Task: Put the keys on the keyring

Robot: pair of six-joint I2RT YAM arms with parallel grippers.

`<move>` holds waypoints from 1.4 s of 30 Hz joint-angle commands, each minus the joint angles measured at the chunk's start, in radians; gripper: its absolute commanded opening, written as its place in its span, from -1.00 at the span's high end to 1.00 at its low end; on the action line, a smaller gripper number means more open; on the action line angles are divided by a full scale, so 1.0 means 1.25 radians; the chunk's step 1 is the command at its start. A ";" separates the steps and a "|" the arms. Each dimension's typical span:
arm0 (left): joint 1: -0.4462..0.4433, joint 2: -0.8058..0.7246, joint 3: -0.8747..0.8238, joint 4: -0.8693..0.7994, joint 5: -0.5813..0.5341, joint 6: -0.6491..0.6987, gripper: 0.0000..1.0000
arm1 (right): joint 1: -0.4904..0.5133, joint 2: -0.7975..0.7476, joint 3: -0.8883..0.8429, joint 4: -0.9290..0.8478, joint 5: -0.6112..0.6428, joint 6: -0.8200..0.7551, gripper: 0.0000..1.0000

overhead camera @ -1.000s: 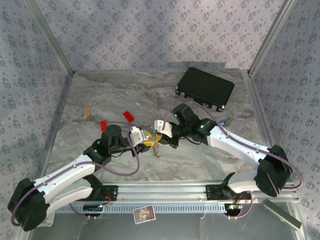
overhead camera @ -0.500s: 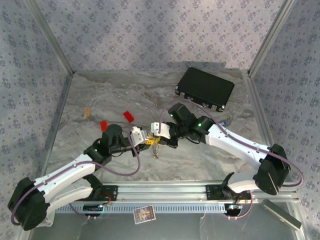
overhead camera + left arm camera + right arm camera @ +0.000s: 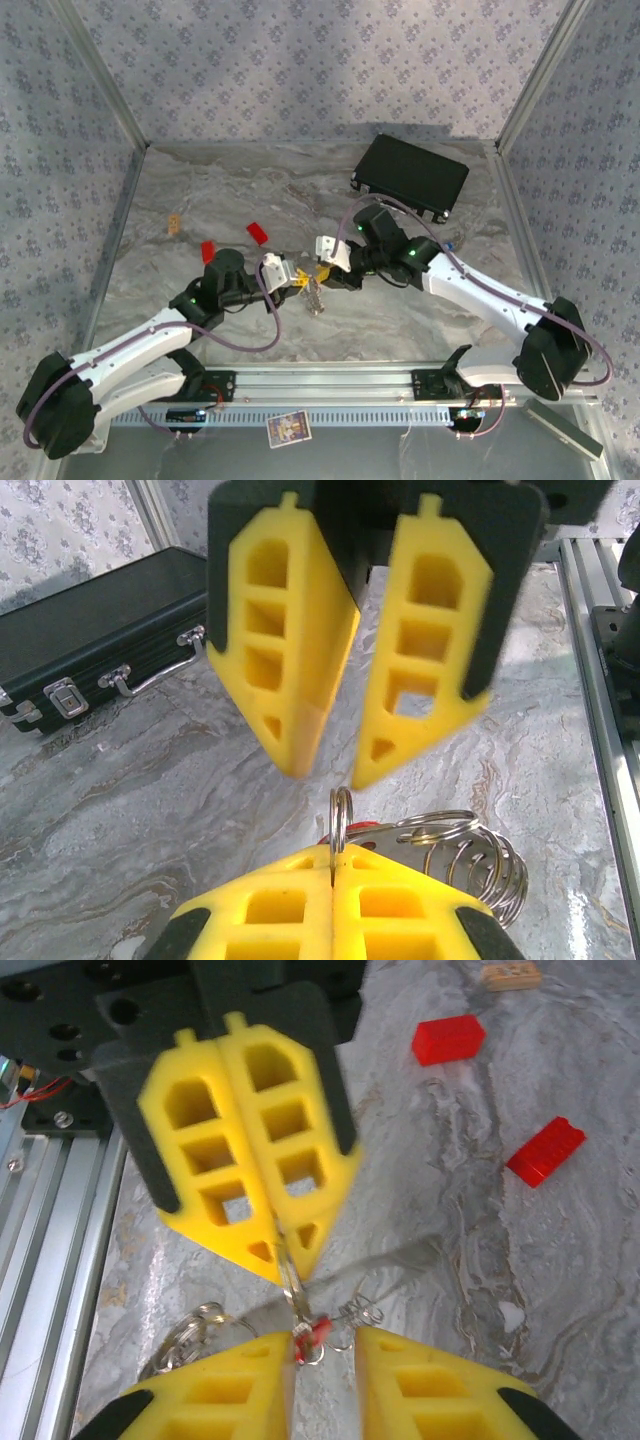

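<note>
Lit brightly and evenly from overhead, diffuse. Throws only soft, faint shadows beneath the arms onto the marble table. Glints on the metal of the keyring and the latches of the black case. Softens slightly on the left gripper nearest the lens; bows a little toward the wrist views' edges.

Left gripper pinching small ring, red key

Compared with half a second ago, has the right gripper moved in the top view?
Yes. The right gripper has drawn back slightly to the right, toward the side of the table where the black case lies.
</note>
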 commanded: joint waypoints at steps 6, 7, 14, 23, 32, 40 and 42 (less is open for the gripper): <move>0.000 -0.013 -0.020 0.092 0.009 -0.017 1.00 | -0.012 -0.016 -0.040 0.059 -0.046 0.066 0.52; 0.000 -0.012 -0.019 0.092 0.009 -0.017 1.00 | -0.012 -0.013 -0.041 0.060 -0.048 0.068 0.52; 0.000 -0.013 -0.024 0.097 0.010 -0.020 1.00 | -0.014 -0.005 -0.040 0.055 -0.071 0.072 0.52; 0.000 -0.016 -0.025 0.103 0.010 -0.023 1.00 | -0.013 0.011 -0.034 0.044 -0.071 0.068 0.58; 0.000 -0.020 -0.025 0.109 0.022 -0.024 1.00 | -0.016 0.018 -0.029 0.040 -0.073 0.062 0.83; 0.000 -0.021 -0.031 0.170 0.060 -0.039 1.00 | -0.020 0.050 -0.020 0.047 -0.089 0.059 1.00; 0.001 -0.021 -0.028 0.182 0.066 -0.038 1.00 | -0.019 0.062 -0.010 0.046 -0.103 0.061 1.00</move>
